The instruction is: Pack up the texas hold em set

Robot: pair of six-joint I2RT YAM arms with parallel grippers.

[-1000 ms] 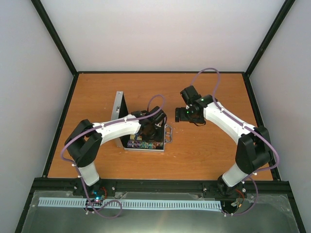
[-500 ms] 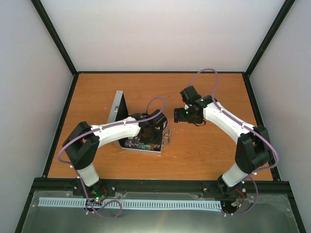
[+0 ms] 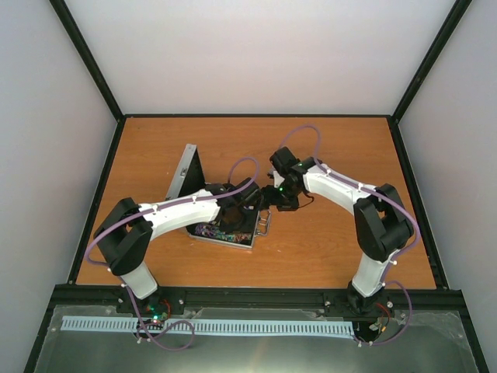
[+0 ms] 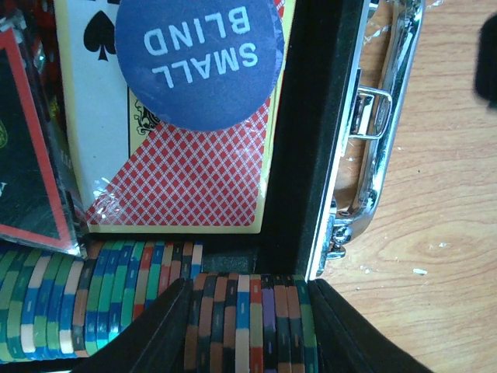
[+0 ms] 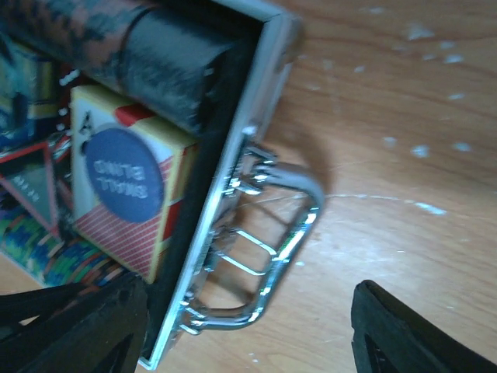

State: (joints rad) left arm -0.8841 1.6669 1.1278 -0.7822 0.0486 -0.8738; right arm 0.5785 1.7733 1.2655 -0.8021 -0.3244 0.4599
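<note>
Case (image 3: 233,238) lies open under the left gripper (image 4: 248,305), which is clamped on a row of chips (image 4: 237,330) in their slot, red deck (image 4: 186,183) just ahead. Best to seat the chips level before letting go. Right gripper (image 5: 248,330) is spread wide, handle (image 5: 299,225) just ahead; it could steady the case

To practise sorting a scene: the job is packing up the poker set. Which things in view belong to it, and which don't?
Belong to the job: silver case, poker chips, red card deck, Small Blind button, handle.

Just surroundings: wooden table, purple cables.
</note>
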